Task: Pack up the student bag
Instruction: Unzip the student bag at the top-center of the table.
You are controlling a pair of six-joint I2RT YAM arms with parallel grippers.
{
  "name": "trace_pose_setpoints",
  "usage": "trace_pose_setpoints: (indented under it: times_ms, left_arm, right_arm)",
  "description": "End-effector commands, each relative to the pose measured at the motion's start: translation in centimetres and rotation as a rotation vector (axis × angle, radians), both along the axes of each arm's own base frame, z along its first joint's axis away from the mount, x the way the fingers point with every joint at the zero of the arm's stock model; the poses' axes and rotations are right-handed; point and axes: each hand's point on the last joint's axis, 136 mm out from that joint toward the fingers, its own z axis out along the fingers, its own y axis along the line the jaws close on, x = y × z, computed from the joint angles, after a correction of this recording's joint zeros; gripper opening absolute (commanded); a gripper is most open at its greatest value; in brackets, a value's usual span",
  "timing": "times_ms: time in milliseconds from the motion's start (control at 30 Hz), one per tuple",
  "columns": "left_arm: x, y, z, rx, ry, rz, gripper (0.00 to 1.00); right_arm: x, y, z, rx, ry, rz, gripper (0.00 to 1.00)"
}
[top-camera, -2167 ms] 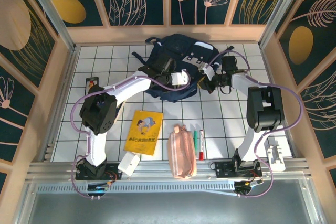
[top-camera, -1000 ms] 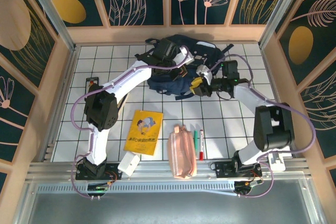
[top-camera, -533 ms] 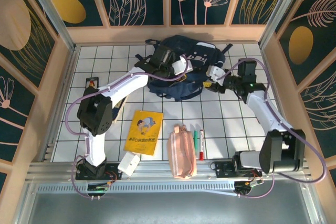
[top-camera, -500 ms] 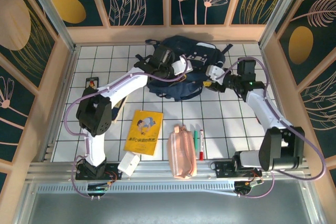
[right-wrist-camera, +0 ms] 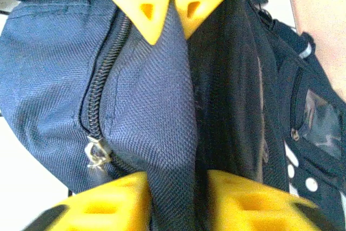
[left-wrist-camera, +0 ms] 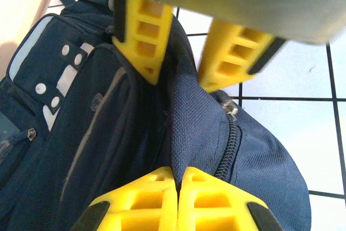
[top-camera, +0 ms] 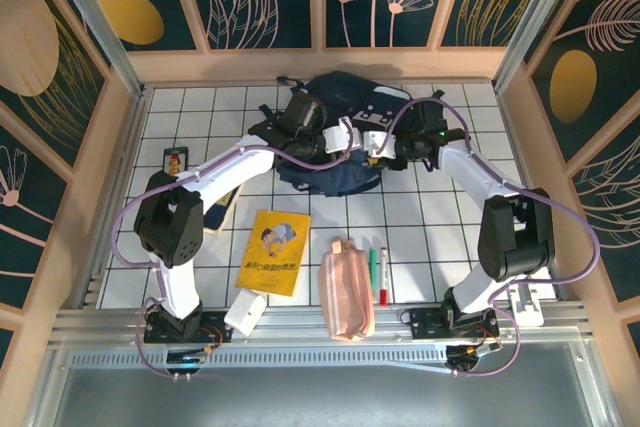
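The student bag [top-camera: 330, 179], a navy-blue backpack, lies at the back middle of the table. My left gripper [left-wrist-camera: 177, 174] is shut on a raised fold of its fabric [left-wrist-camera: 192, 106] beside the zipper [left-wrist-camera: 231, 109]. From the other side my right gripper [right-wrist-camera: 175, 179] faces it, its yellow fingers [right-wrist-camera: 108, 198] closing round the same fold [right-wrist-camera: 157, 112]. From above, the left gripper [top-camera: 355, 137] and the right gripper [top-camera: 375, 147] meet over the bag's front edge. White buckle patches [left-wrist-camera: 57, 87] show on the bag's pocket.
On the near half of the table lie a yellow book [top-camera: 272, 252], a pink pencil pouch [top-camera: 345, 290], two pens [top-camera: 378, 272] and a white box [top-camera: 246, 312]. A small card [top-camera: 175, 160] sits at the left. Wooden walls [top-camera: 115, 167] fence the table.
My right gripper, drawn back to the right half a second ago, has come left onto the bag and narrowed round the fold. The left gripper has kept its hold and shifted slightly.
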Motion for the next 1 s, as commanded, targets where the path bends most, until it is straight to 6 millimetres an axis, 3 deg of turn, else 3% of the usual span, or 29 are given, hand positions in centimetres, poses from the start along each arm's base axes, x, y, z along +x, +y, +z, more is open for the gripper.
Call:
trace_pose_setpoints:
  times_ms: [0, 100, 167, 200, 267, 333, 367, 433, 467, 500, 533, 600, 667, 733, 800, 900, 967]
  left_arm:
    - [-1.5, -0.7, 6.0, -0.112, -0.151, -0.105, 0.0]
    - [-2.0, -0.2, 5.9, -0.1, -0.177, -0.118, 0.0]
    - [-2.0, 0.0, 6.0, -0.108, -0.195, -0.108, 0.0]
    - [-1.8, 0.0, 6.1, -0.112, -0.198, -0.094, 0.0]
    - [-1.0, 0.3, 6.4, -0.121, -0.183, -0.029, 0.02]
    - [-0.6, 0.4, 6.5, -0.143, -0.135, 0.037, 0.13]
    - [-1.1, 0.8, 8.0, -0.188, -0.115, 0.069, 0.15]
    - [-2.5, 1.1, 8.6, -0.264, -0.05, 0.088, 0.15]
    - [-3.0, 1.5, 9.1, -0.314, -0.026, 0.122, 0.23]
    - [-2.9, 2.2, 10.0, -0.365, -0.014, 0.189, 0.54]
    - [-2.5, 3.2, 10.8, -0.407, 0.01, 0.279, 0.68]
    - [-2.8, 5.1, 12.5, -0.466, 0.083, 0.421, 0.72]
    - [-4.9, 5.1, 12.9, -0.504, 0.195, 0.398, 0.66]
    - [-6.1, 4.4, 12.1, -0.562, 0.31, 0.399, 0.65]
    - [-6.4, 2.9, 9.5, -0.555, 0.39, 0.44, 0.63]
    - [-4.9, 1.3, 5.6, -0.526, 0.514, 0.543, 0.57]
    - [-4.1, 1.1, 4.5, -0.555, 0.552, 0.59, 0.56]
  right_arm:
    - [-0.7, -0.6, -1.1, -0.049, 0.023, -0.002, 0.25]
    - [-1.0, -0.4, -0.6, -0.036, 0.021, 0.003, 0.29]
    - [-1.5, 0.2, -0.5, -0.019, 0.033, 0.025, 0.15]
    - [-1.8, 0.6, -0.5, -0.012, 0.041, 0.037, 0.02]
    - [-1.9, 1.6, 0.4, 0.047, 0.068, 0.05, 0.0]
    - [-1.7, 2.6, 1.9, 0.132, 0.102, 0.049, 0.0]
    - [-1.7, 3.1, 2.8, 0.175, 0.111, 0.051, 0.0]
    - [-2.0, 3.8, 4.5, 0.247, 0.13, 0.059, 0.0]
    - [-2.2, 4.0, 5.0, 0.277, 0.139, 0.054, 0.0]
    - [-2.1, 4.1, 5.6, 0.302, 0.145, 0.032, 0.0]
    - [-1.9, 4.2, 5.9, 0.321, 0.159, 0.004, 0.0]
    - [-0.8, 4.3, 6.7, 0.353, 0.199, -0.11, 0.0]
    - [0.8, 4.6, 6.6, 0.35, 0.2, -0.239, 0.0]
    - [2.6, 4.6, 6.5, 0.374, 0.187, -0.385, 0.0]
    - [4.8, 3.7, 7.4, 0.467, 0.195, -0.55, 0.0]
    - [6.1, 3.9, 8.7, 0.592, 0.245, -0.646, 0.0]
    - [6.3, 4.6, 9.5, 0.658, 0.307, -0.654, 0.0]
